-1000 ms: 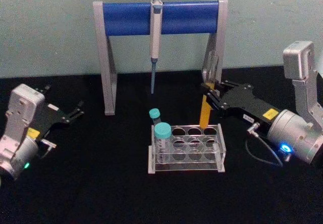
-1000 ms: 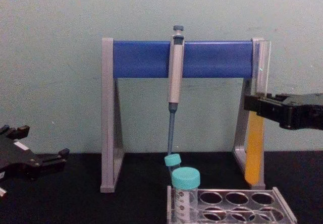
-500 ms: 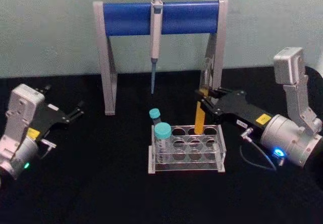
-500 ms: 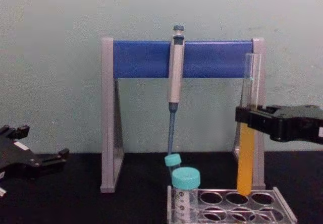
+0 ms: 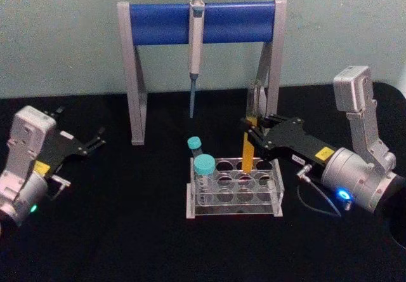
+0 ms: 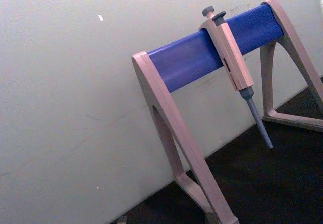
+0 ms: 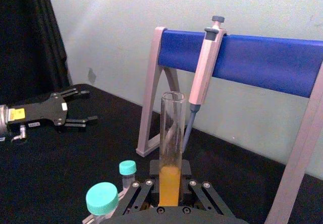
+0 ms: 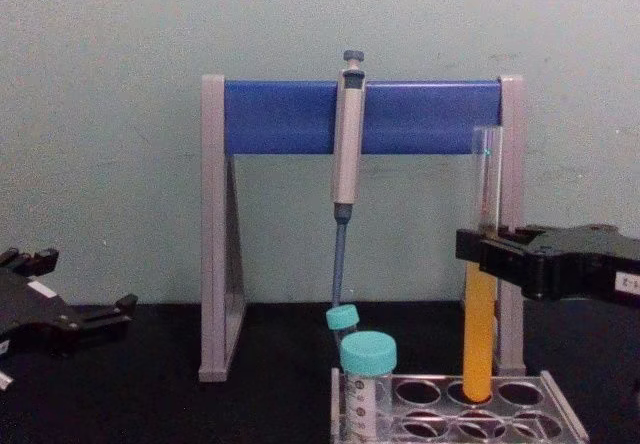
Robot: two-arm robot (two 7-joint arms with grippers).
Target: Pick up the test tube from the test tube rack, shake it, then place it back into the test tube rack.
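**Q:** Head view: what does the right gripper hold?
**A:** It is clamped on the long, clear glass test tube, part-filled with orange-yellow liquid. The tube is held upright, its round end just above the middle back hole of the low grey translucent plastic test tube rack. The left gripper sits well apart on the left, fingers spread wide, holding nothing.

**Q:** The count?
**A:** One tube, one rack, two short teal-capped vials in the rack's left side, and one grey-blue pipette hanging on one tall grey stand with a blue crossbar.

**Q:** Left wrist view?
**A:** Stand and pipette, against a pale wall.

**Q:** Right wrist view?
**A:** Black fingers grip the tube near the liquid's surface, with both vials beside it.

**Q:** Chest view?
**A:** The tube is vertical, gripped mid-length, with its bottom just above the back row.
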